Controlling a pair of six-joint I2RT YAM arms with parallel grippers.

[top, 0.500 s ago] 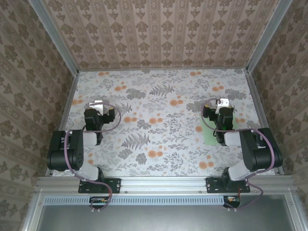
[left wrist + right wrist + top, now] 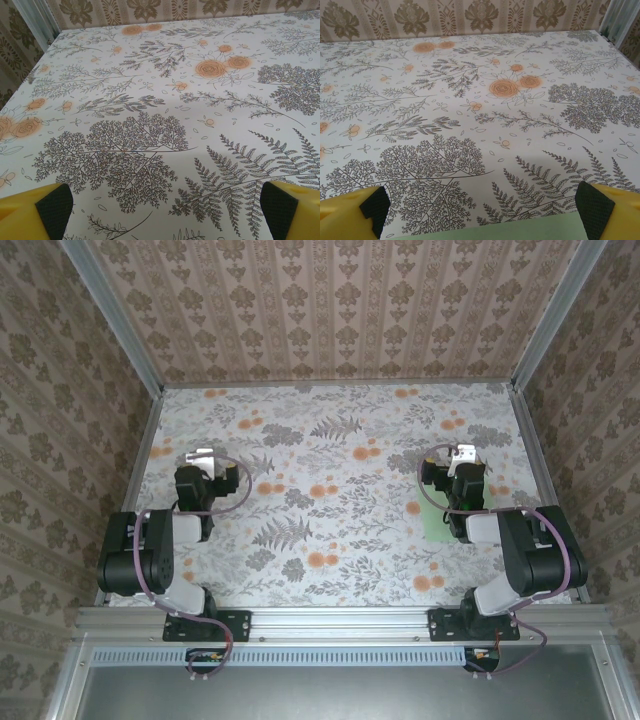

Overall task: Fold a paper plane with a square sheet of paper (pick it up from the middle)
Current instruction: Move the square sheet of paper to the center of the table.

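Right hand [image 2: 484, 207] poised just beyond the square sheet of paper [image 2: 520, 231]
The pale green sheet is lying flat on the floral surface [image 2: 330, 470], partly tucked under the right arm. The right hand is gaping wide and empty just past its far edge, while the left hand [image 2: 162, 210], equally wide, is hovering well apart leftward.

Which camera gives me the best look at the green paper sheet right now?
Top external: the square sheet of paper lies flat on the tablecloth, partly covered by the right arm. Right wrist catches a strip of its far edge.
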